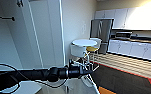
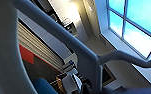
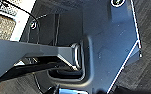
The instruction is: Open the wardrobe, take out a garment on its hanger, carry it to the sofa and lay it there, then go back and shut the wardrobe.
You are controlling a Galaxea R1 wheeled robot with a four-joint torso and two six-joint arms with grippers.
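Left arm holding a hanger out beside the open wardrobe

The black left gripper [image 1: 88, 71], at lower centre of the head view, is appearing to clamp a thin white hanger [image 2: 66, 40], whose curved bars are sweeping close across the left wrist view; a plain blue T-shirt [image 1: 90, 83] is seemingly hanging just beneath it, with its long axis running downward. The tall white wardrobe [image 1: 44, 32] is standing at upper left, behind the left arm, which is the nearer one. No brand, label or writing is showing legibly
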